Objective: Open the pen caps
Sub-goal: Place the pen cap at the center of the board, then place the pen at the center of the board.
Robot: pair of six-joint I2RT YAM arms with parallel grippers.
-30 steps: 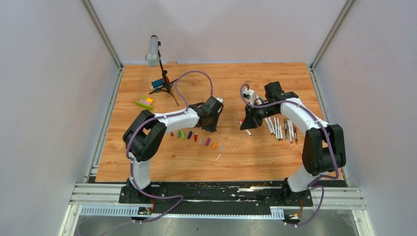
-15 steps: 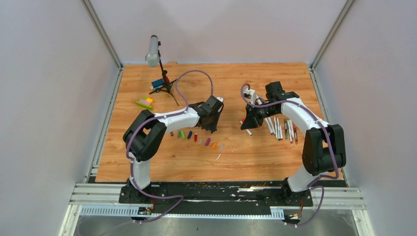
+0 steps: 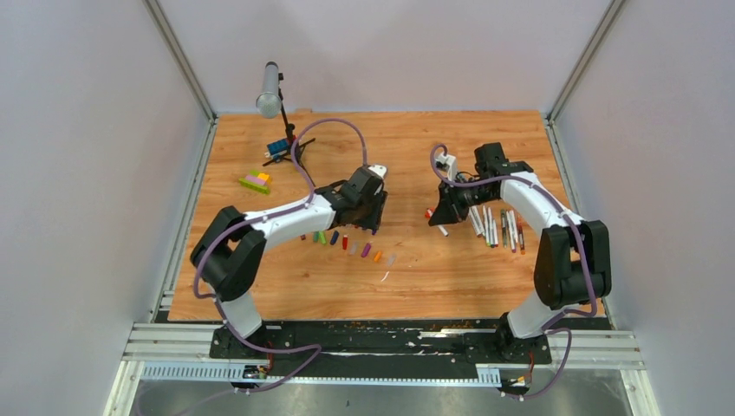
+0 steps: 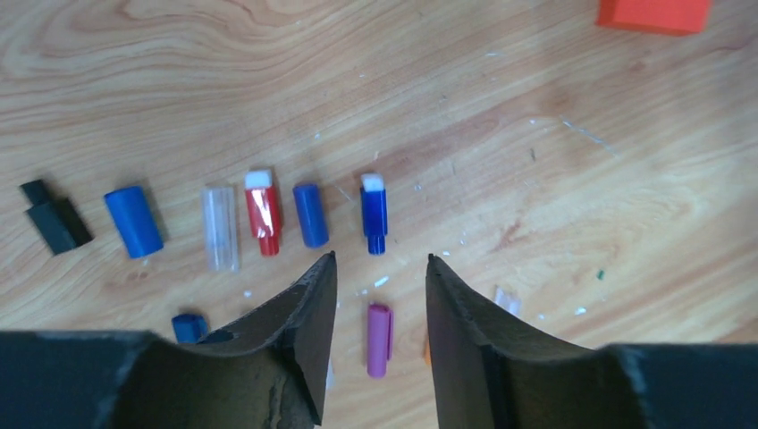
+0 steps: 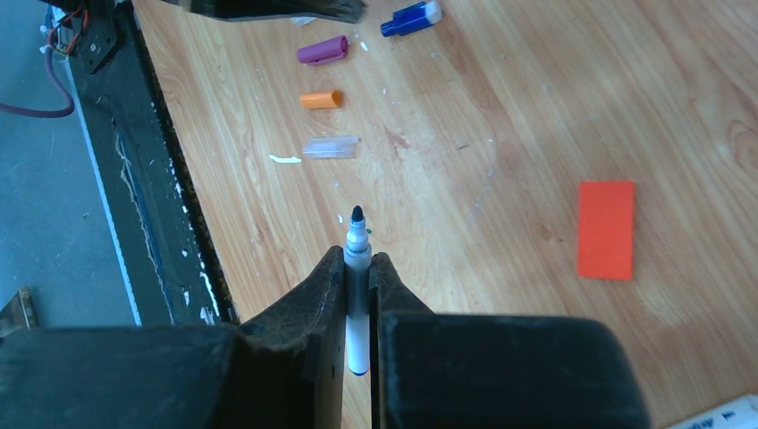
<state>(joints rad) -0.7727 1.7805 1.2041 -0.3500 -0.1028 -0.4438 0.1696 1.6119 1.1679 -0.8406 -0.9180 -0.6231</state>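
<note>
Several pen caps [image 3: 345,243] lie in a row on the wooden table. In the left wrist view my left gripper [image 4: 381,266] is open over them, holding nothing. A purple cap [image 4: 379,340] lies on the table between its fingers, and a dark blue cap [image 4: 374,214] lies just ahead of the tips. My right gripper [image 5: 358,259] is shut on a grey-white pen [image 5: 357,243], whose bare dark tip points toward the caps. In the top view the left gripper [image 3: 371,224] and right gripper [image 3: 439,215] hang apart. Loose pens [image 3: 496,225] lie to the right.
An orange-red flat block [image 5: 605,228] lies on the table near the right gripper. A grey microphone [image 3: 269,89] on a black tripod and stacked toy bricks [image 3: 255,182] stand at the back left. Purple [image 5: 323,50], orange [image 5: 320,99] and clear [image 5: 331,147] caps lie near the black front rail [image 5: 152,206].
My left gripper's jaws have opened, and the left arm's elbow has swung out to the left. The right gripper has shifted slightly right with the pen still in it.
</note>
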